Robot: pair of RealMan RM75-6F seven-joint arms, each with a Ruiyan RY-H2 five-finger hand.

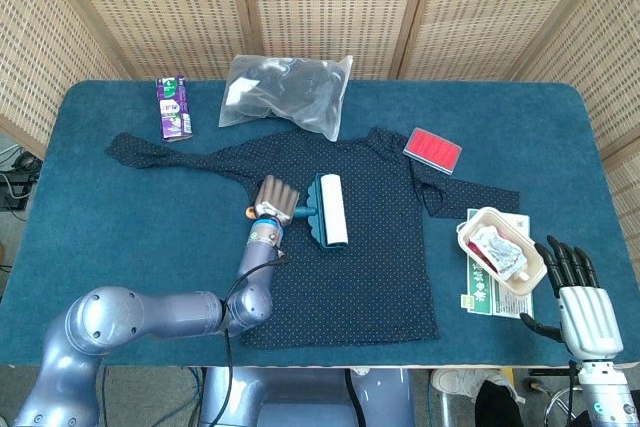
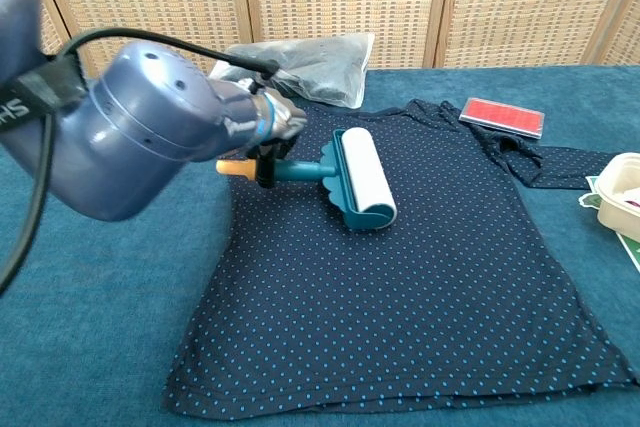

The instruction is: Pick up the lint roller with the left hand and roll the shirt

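A dark blue dotted shirt lies flat on the blue table. My left hand grips the teal handle of the lint roller. The roller's white drum rests on the shirt's upper middle. My left arm fills the left of the chest view. At the table's front right corner my right hand hangs with fingers spread and nothing in it, off the shirt; it does not show in the chest view.
A clear bag of dark cloth lies behind the shirt. A purple packet sits far left. A red card lies on the right shoulder. A white tray of items rests on a leaflet at the right.
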